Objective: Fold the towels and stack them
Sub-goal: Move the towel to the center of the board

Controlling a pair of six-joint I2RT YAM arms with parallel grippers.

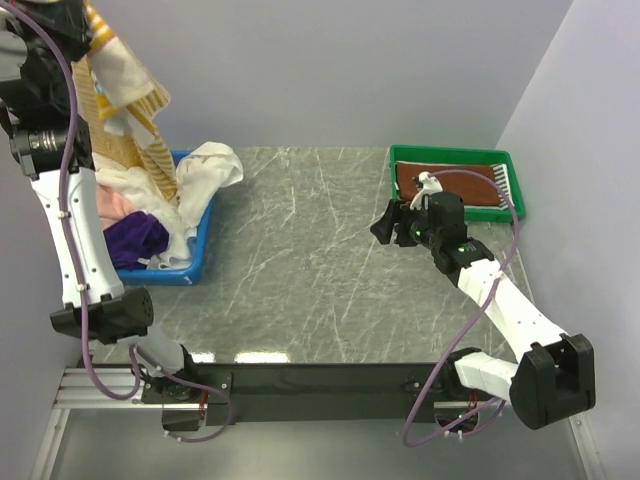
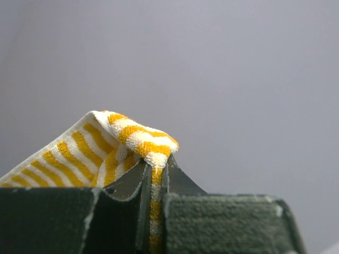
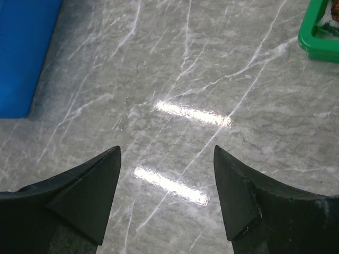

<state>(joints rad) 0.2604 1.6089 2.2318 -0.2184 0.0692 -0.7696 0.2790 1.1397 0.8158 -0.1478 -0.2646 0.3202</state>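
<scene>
High at the back left, my left gripper (image 2: 157, 161) is shut on an edge of the yellow-white striped towel (image 2: 106, 148). That towel (image 1: 135, 110) hangs down from it to the blue bin (image 1: 203, 240). Its lower end rests among a white towel (image 1: 212, 168), a pink one (image 1: 115, 205) and a purple one (image 1: 135, 240) in the bin. A folded brown towel (image 1: 450, 182) lies in the green tray (image 1: 455, 153), with a grey-white striped towel (image 1: 505, 180) under it. My right gripper (image 1: 382, 225) (image 3: 167, 151) hovers open over the marble table, nothing between its fingers.
The blue bin (image 3: 24, 53) stands at the table's left side and the green tray (image 3: 318, 37) at the back right. Grey marble tabletop (image 1: 300, 260) lies between them. Walls close in behind and on the right. Cables loop off both arms.
</scene>
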